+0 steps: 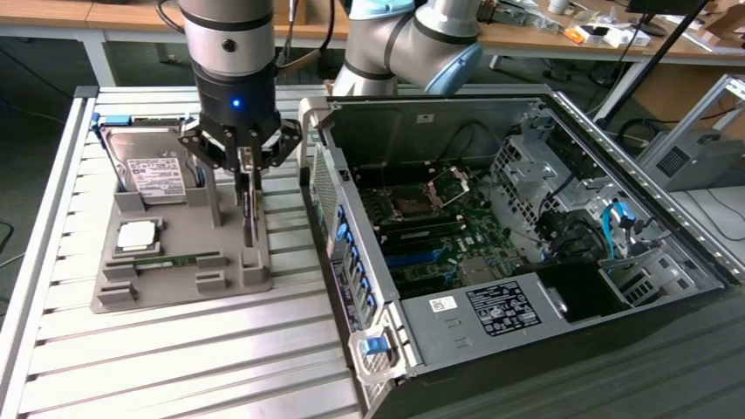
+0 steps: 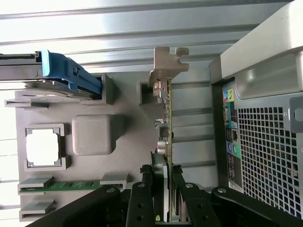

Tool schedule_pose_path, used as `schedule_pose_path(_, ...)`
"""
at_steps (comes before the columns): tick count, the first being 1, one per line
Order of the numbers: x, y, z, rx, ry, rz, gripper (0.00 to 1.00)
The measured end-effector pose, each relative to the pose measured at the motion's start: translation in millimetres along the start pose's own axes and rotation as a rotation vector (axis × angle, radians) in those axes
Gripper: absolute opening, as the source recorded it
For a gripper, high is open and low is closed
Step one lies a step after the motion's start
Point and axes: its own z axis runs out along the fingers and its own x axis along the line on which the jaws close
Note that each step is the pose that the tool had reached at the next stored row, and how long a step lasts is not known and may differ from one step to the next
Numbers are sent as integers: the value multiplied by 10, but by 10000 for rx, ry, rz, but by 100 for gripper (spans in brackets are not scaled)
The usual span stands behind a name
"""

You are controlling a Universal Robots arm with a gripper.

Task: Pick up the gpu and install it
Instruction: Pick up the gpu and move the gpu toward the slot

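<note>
Black fingers (image 2: 142, 203) of the end effector (image 2: 163, 194) are pinched partway closed on the top edge of the gpu (image 2: 166, 113). The card stands on edge on the grey tray (image 1: 174, 292), along the tray's side toward the open computer case (image 1: 407, 122). A hard drive (image 1: 152, 170) sits at the tray's other side.

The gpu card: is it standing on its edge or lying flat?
On edge: the gpu stands upright over the grey tray, seen edge-on in the wrist view.
</note>
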Motion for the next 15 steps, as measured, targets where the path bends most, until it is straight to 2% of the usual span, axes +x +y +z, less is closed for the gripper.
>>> schedule_pose_path(15,-4,8,-162,0,0,0,27)
